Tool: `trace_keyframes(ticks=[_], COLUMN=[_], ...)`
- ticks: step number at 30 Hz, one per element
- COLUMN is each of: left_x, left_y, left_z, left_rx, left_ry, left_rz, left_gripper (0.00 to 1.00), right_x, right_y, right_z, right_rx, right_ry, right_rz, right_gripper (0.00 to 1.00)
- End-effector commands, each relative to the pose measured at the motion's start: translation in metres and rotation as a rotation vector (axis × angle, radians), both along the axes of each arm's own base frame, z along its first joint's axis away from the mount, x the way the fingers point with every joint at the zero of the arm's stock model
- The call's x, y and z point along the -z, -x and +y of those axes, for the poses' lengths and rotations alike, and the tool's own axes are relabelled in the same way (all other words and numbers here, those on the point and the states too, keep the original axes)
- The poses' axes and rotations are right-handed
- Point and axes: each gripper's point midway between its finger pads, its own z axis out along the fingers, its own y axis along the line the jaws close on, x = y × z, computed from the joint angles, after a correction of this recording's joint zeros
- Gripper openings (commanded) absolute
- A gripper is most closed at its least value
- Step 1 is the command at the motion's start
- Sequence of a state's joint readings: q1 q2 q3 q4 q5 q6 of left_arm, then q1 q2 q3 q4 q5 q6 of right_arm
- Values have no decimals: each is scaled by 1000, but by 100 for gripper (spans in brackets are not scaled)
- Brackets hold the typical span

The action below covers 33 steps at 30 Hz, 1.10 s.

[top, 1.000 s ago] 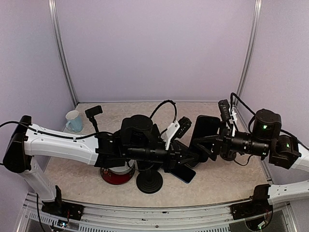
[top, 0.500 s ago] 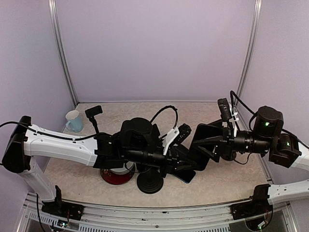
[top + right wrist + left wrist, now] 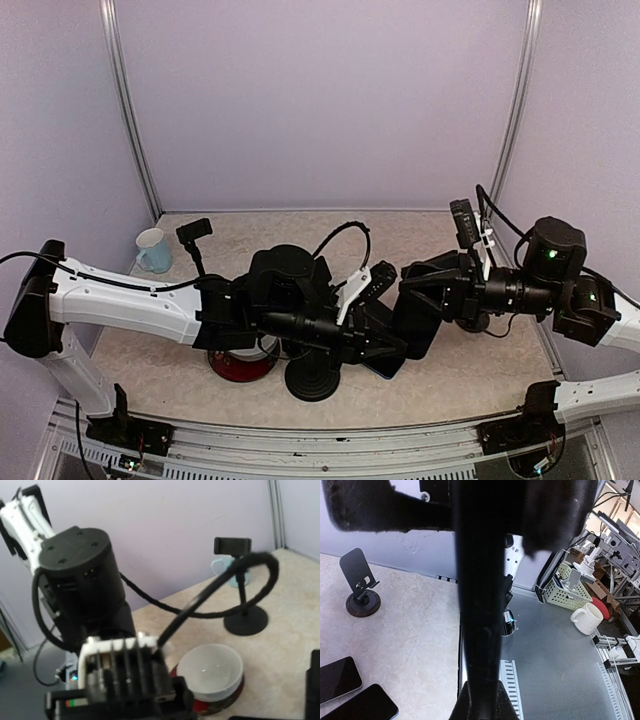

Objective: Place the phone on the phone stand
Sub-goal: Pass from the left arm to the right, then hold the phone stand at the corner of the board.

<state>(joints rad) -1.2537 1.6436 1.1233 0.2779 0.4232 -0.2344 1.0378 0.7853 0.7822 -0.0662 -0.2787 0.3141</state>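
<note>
**Top external view.** The left hand (image 3: 398,338) is clamped nearly shut on the phone (image 3: 420,322). The phone is held in the air over the middle of the worktop (image 3: 470,375), dark and tilted. Over the last second the phone has shifted and tilted only a little. The right hand (image 3: 428,288) has advanced to it, and its jaws have narrowed from wide open. Whether they now bear on the phone cannot be told. The phone stand (image 3: 310,378), taken here as the target, sits under the left arm near the front edge and carries nothing.

**Left wrist view.** The phone appears edge-on as a dark bar between the fingers (image 3: 365,505). Two spare phones (image 3: 340,677) lie flat on the worktop, well apart from the stand.

**Right wrist view.** The right hand's own fingers cannot be made out. A clamp holder (image 3: 232,545), a cup (image 3: 222,565) and a white bowl (image 3: 210,672) are visible.

**Meaning.** This reads as a handover under way. The left hand should not release before the right grip is firm, or the phone may fall.
</note>
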Motion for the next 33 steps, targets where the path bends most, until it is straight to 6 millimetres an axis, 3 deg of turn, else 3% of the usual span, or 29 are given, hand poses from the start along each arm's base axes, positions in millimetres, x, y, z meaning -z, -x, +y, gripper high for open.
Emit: trace_keyframes(ticks=[1, 4, 14, 20, 25, 33], left_x=[-14, -17, -37, -58, -64, -25], left_y=[3, -1, -10, -15, -21, -18], left_z=[0, 2, 27, 49, 68, 98], left_rx=[6, -13, -94, -159, -223, -268], left_ry=[55, 61, 101, 143, 136, 57], left_rz=[-12, -13, -50, -102, -127, -70], left_gripper=[0, 0, 73, 97, 99, 99], right_x=[1, 4, 4, 9, 13, 17], right_y=[7, 5, 0, -3, -4, -6], right_z=[9, 10, 3, 4, 4, 2], right_rx=[-54, -45, 4, 14, 17, 31], right_ry=[-15, -10, -18, -8, -3, 7], right_rz=[8, 15, 10, 16, 21, 19], right_gripper=[23, 0, 0, 0, 0, 0])
